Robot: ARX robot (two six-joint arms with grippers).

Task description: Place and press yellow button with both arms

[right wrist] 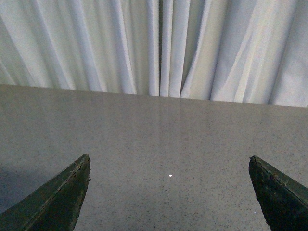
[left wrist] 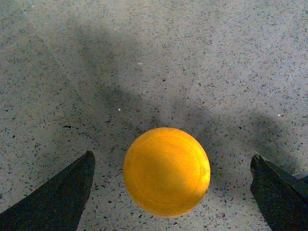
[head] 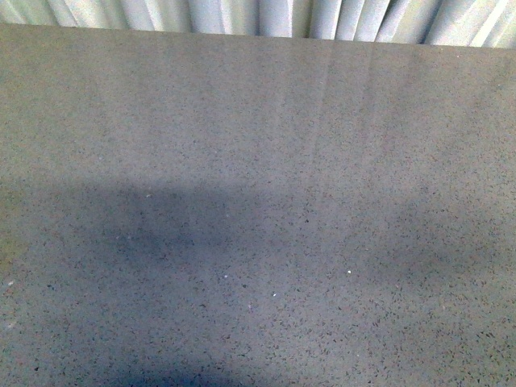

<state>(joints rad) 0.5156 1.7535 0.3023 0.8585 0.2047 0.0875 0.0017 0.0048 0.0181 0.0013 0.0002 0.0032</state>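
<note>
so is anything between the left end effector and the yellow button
Nothing visible. In the left wrist view the yellow button sits in the gap between the open fingers of the left end effector, touching neither, with only speckled table around it.

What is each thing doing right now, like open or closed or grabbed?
yellow button, cap facing the left wrist camera, not gripped.
left gripper, jaws open wide either side of the button, apart from it.
right gripper, jaws open, holding nothing.
curtain, drawn shut.
</note>
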